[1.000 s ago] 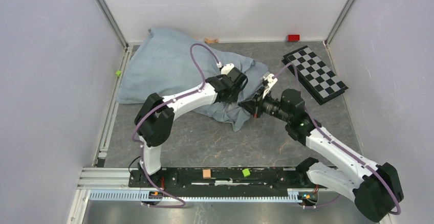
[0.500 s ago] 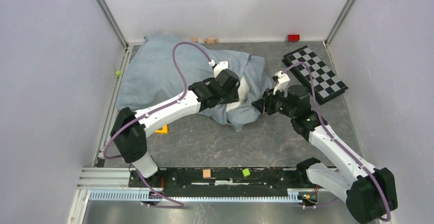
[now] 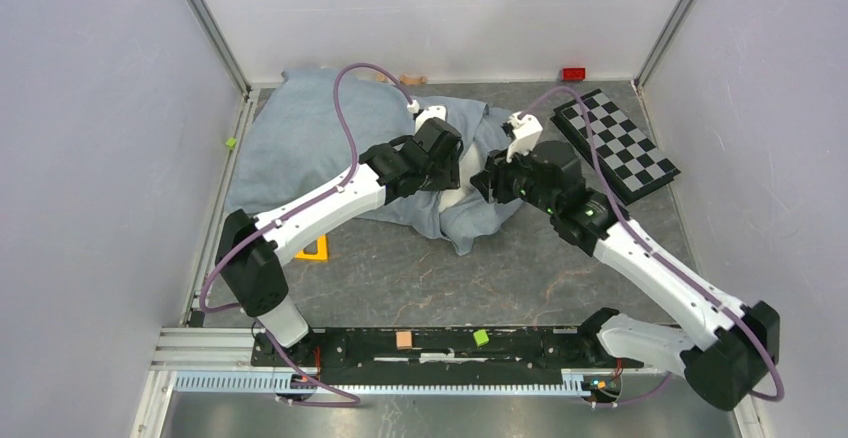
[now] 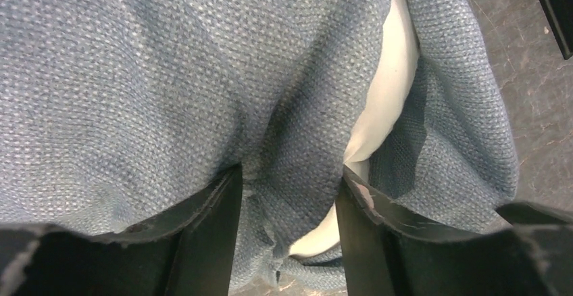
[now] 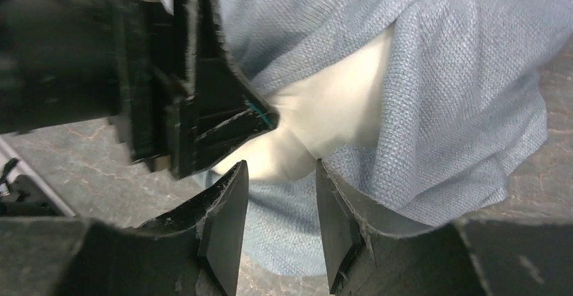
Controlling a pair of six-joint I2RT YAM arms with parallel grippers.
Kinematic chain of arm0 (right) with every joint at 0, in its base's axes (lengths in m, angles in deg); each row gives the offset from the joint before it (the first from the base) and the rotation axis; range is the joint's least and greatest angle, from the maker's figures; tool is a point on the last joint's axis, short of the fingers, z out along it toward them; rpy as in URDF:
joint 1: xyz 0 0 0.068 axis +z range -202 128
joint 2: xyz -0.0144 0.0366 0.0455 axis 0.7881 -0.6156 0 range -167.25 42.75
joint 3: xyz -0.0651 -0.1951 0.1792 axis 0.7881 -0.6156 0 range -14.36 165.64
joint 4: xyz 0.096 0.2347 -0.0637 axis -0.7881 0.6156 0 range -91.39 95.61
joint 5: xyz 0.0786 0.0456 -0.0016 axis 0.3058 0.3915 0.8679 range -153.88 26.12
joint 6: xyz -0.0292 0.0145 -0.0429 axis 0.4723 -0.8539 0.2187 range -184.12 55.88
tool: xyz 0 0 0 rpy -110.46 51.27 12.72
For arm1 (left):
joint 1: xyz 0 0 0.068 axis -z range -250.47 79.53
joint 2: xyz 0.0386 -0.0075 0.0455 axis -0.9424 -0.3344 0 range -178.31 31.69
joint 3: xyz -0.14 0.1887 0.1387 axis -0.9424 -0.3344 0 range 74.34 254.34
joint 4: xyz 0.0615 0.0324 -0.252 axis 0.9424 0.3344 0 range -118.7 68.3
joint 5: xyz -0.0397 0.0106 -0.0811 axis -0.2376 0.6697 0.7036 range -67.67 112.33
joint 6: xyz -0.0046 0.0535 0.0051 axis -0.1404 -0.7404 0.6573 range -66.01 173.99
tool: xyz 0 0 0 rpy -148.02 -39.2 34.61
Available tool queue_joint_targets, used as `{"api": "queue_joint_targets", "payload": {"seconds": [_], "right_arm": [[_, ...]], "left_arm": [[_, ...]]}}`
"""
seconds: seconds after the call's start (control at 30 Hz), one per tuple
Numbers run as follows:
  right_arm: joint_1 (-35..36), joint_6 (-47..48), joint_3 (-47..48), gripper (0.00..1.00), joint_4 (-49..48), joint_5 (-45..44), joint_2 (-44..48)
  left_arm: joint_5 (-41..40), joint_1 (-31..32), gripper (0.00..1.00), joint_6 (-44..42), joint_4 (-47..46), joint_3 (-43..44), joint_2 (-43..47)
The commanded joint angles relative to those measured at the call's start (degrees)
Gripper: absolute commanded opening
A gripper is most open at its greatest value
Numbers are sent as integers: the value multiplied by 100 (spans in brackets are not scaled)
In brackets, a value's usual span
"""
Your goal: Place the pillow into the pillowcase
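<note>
The blue-grey pillowcase (image 3: 310,143) lies crumpled at the back left of the table, with most of the white pillow (image 3: 456,184) inside it. A strip of pillow shows at the sack's mouth, seen also in the left wrist view (image 4: 388,93) and the right wrist view (image 5: 331,113). My left gripper (image 3: 449,158) hovers over the mouth, open, with pillowcase cloth (image 4: 169,73) under its fingers (image 4: 223,205). My right gripper (image 3: 487,180) faces it from the right, open, just short of the pillow and the pillowcase edge (image 5: 439,93). The left gripper's fingertips (image 5: 223,117) touch the pillow.
A black-and-white checkered board (image 3: 615,145) lies at the back right. A red block (image 3: 573,73) and a small wooden piece (image 3: 410,79) sit by the back wall. An orange piece (image 3: 315,250) lies under the left arm. A green block (image 3: 231,142) sits at the left rail.
Both grippers were shut a second ago and now stand open. The left arm has stretched further back, uncovering the orange piece. The right gripper rose and shifted towards the pillowcase mouth.
</note>
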Motion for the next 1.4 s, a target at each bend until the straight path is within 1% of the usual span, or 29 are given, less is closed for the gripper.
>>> {"api": "queue_joint_targets", "payload": {"seconds": [0.0,0.07,0.17,0.2,0.3,0.37,0.43,0.47,0.5,0.57,0.7,0.77,0.8,0.87,0.9,1.0,1.07,1.17,1.3,1.37], "right_arm": [[87,34,226,47,198,-827,-569],[86,28,151,47,215,-1085,-742],[87,2,-136,51,-4,-1126,-890],[86,-23,-212,51,-62,-1087,-958],[80,-114,-368,51,-159,-1133,-1116],[57,-152,-471,52,-184,-1221,-1158],[14,-171,-558,52,-227,-1251,-1157],[-12,-175,-581,52,-234,-1263,-1157],[-43,-182,-584,49,-230,-1270,-1165],[-115,-169,-584,35,-209,-1250,-1197],[-251,-119,-485,9,-64,-1315,-1081],[-291,-83,-369,0,31,-1324,-950],[-299,-43,-305,0,35,-1307,-887],[-297,42,-157,1,55,-1292,-806],[-304,61,-77,7,54,-1268,-809],[-290,112,110,28,26,-1206,-963],[-295,139,200,37,-11,-1194,-1146],[-293,202,298,43,-76,-1190,-1494],[-299,306,483,43,92,-1610,-1877],[-299,370,635,43,132,-1708,-2012]], "left_arm": [[-95,-125,60,-370,85,284,8],[-105,-167,60,-384,76,297,14],[-121,-215,59,-444,65,356,1],[-122,-232,56,-463,67,390,-33],[-108,-250,42,-506,75,477,-51],[-95,-250,38,-552,88,508,-2],[-61,-250,29,-594,110,543,68],[-62,-250,23,-604,138,560,88],[-51,-250,17,-621,177,580,119],[32,-250,4,-620,203,597,198],[279,-250,2,-635,207,618,238],[529,-234,3,-630,130,605,315],[662,-224,2,-628,91,615,327],[898,-203,2,-626,93,661,265],[891,-178,3,-627,92,666,223],[883,-171,2,-600,93,620,107],[877,-171,2,-584,86,583,73],[891,-171,2,-575,93,587,77],[933,-139,2,-570,380,789,313],[802,22,3,-633,634,1033,507]]}}
